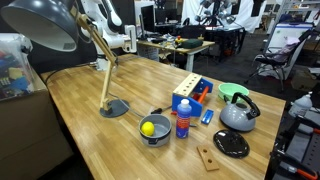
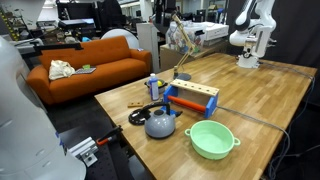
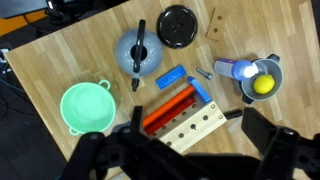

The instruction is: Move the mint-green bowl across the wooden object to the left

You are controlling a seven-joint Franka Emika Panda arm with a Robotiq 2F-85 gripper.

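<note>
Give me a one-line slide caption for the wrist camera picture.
Wrist view from above: mint-green bowl, grey kettle and holed wooden block on a wooden table.

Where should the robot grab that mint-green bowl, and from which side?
The mint-green bowl is probably best taken by its rim, coming straight down from above. It sits upright, open and empty, so its thin wall can be pinched. The stretch of rim away from the kettle looks clearest.

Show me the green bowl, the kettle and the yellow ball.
green bowl (image 2: 212, 140): an exterior view, on its bare inside bottom.
kettle (image 3: 150, 60): wrist view, on its grey body beside the handle.
yellow ball (image 3: 263, 85): wrist view, on its middle.
</note>
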